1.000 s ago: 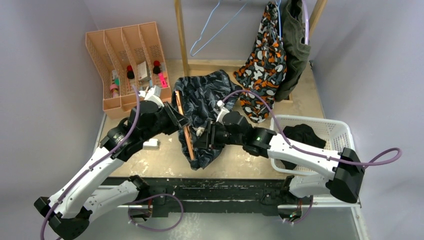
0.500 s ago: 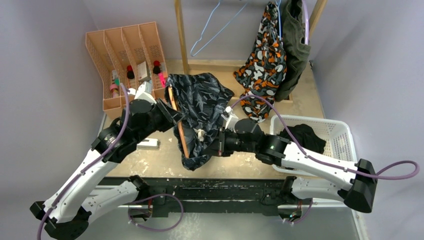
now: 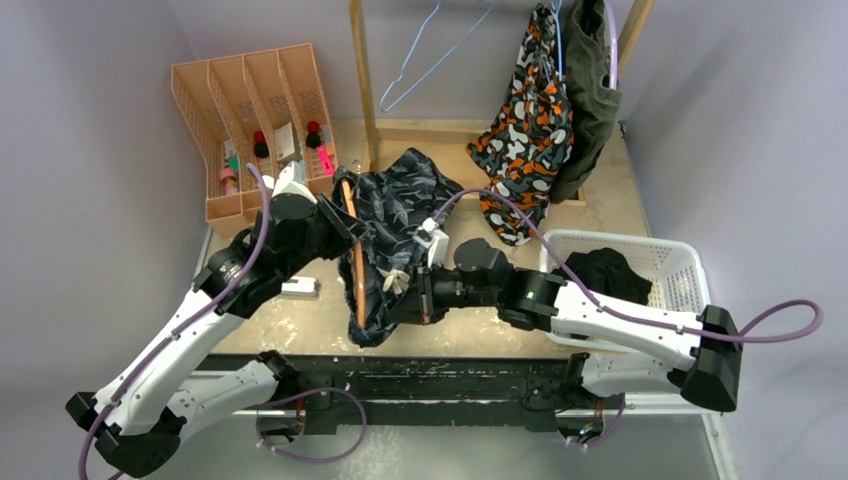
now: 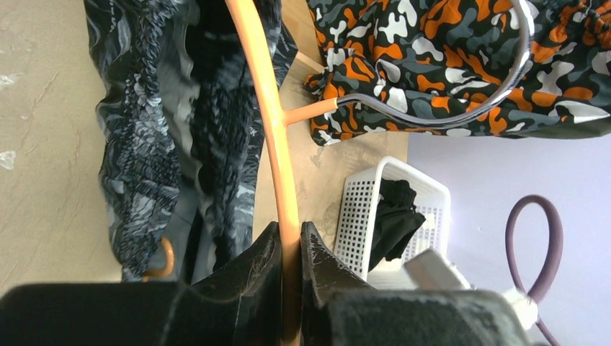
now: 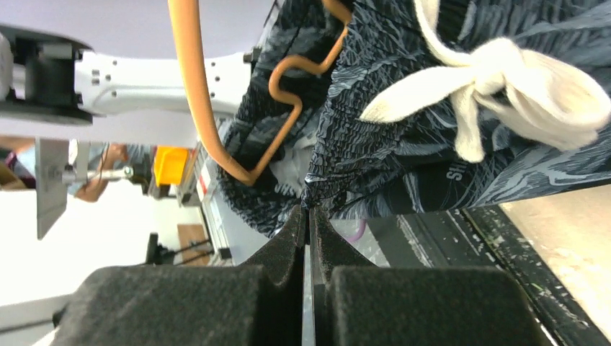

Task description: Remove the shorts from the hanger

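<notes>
Your L gripper (image 4: 290, 241) is clamping shut on the orange hanger (image 4: 277, 144), fingers squeezing its bar, well left of the white basket (image 3: 690, 262). Your R gripper (image 5: 308, 216) is pinching closed on a fold of the blue-grey patterned shorts (image 3: 400, 205), just left of the basket. Those shorts are draping over the hanger btwn the two grippers, w/ the white drawstring (image 5: 504, 79) knot dangling right by the R fingers. The black shorts (image 3: 600, 272) are lying inside the basket. The camo shorts (image 3: 525, 130) and the olive shorts (image 3: 592, 90) are hanging up behind the basket, touching each other, camo on the left. A peach organiser (image 3: 250, 120) is standing far left of the basket, at the back.
</notes>
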You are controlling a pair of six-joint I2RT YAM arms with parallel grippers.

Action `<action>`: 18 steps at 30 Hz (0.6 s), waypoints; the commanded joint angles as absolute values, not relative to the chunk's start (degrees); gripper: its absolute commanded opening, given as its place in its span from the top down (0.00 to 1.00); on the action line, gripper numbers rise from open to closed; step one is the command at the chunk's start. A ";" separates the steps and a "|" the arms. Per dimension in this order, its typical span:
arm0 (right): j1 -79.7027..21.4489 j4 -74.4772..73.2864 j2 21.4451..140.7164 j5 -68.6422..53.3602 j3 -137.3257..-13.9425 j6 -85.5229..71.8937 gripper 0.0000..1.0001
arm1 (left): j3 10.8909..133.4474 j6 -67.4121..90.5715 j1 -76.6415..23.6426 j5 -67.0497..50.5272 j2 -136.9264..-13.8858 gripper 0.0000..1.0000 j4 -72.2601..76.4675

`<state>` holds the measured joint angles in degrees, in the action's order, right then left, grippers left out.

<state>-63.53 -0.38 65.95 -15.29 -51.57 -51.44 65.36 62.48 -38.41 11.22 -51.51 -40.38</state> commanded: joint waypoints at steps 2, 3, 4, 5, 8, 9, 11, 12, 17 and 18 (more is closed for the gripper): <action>-68.22 0.52 68.83 -19.10 -54.94 -47.89 1.00 | 68.70 64.05 -38.42 15.28 -51.53 1.00 -33.66; -68.66 0.46 69.04 -18.97 -54.93 -47.57 1.00 | 68.85 63.94 -38.49 15.13 -51.62 1.00 -33.74; -68.92 0.29 69.08 -18.49 -54.90 -47.63 1.00 | 68.85 63.92 -38.49 15.21 -51.52 1.00 -34.25; -68.98 -0.10 69.04 -17.72 -54.66 -47.89 1.00 | 68.81 64.02 -38.44 15.52 -51.40 1.00 -34.60; -69.00 -0.70 68.67 -15.40 -53.80 -48.69 1.00 | 68.11 64.48 -38.47 15.99 -50.20 1.00 -34.79; -69.01 -0.58 68.67 -15.01 -53.67 -48.85 1.00 | 67.84 64.66 -38.49 16.04 -49.77 1.00 -34.80; -69.00 -0.40 68.70 -13.74 -53.61 -49.19 1.00 | 67.45 64.78 -38.46 15.91 -49.13 1.00 -34.96; -69.00 -0.10 68.90 -13.53 -53.72 -49.19 1.00 | 67.42 64.83 -38.44 15.93 -48.87 1.00 -35.14; -69.04 -8.87 69.64 -0.17 -54.95 -53.81 1.00 | 67.34 63.10 -38.46 12.54 -48.29 1.00 -35.31; -69.03 -14.01 69.90 2.01 -55.90 -56.27 1.00 | 67.16 62.61 -38.49 11.28 -48.19 1.00 -35.36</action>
<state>-68.66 -3.09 69.78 -9.08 -52.84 -50.39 65.39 64.36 -38.41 13.50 -49.45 -40.12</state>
